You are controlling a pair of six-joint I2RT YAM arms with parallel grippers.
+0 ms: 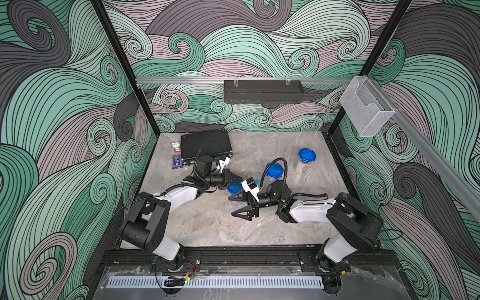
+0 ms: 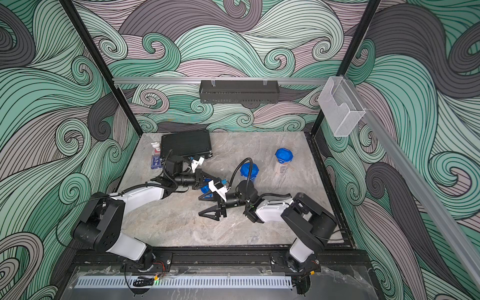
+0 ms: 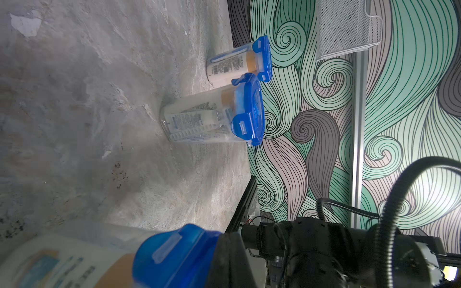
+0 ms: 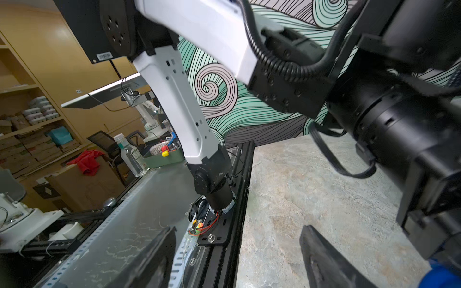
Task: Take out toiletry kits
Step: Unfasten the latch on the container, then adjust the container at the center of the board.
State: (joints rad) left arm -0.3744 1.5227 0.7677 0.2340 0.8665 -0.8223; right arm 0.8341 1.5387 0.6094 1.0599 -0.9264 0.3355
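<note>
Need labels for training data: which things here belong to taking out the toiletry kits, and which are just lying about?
Belongs to the job (clear jars with blue lids, toiletries inside):
near kit jar
middle kit jar
far kit jar

Just lying about:
black ribbed case
pump bottle
black wall shelf
wire mesh basket

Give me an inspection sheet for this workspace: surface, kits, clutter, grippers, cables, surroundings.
Surface: marble tabletop, a few dark specks.
Job's things: three clear blue-lidded jars of toiletries; far jar and middle jar upright, lids on; third jar between the grippers.
Clutter: black case at the back; pump bottle beside it.
Grippers: left gripper shut, at the third jar, grip unclear; right gripper open, nothing between its jaws.
Cables: black hoses arch over both wrists.
Surroundings: wave-patterned walls, black shelf, wire basket.
</note>
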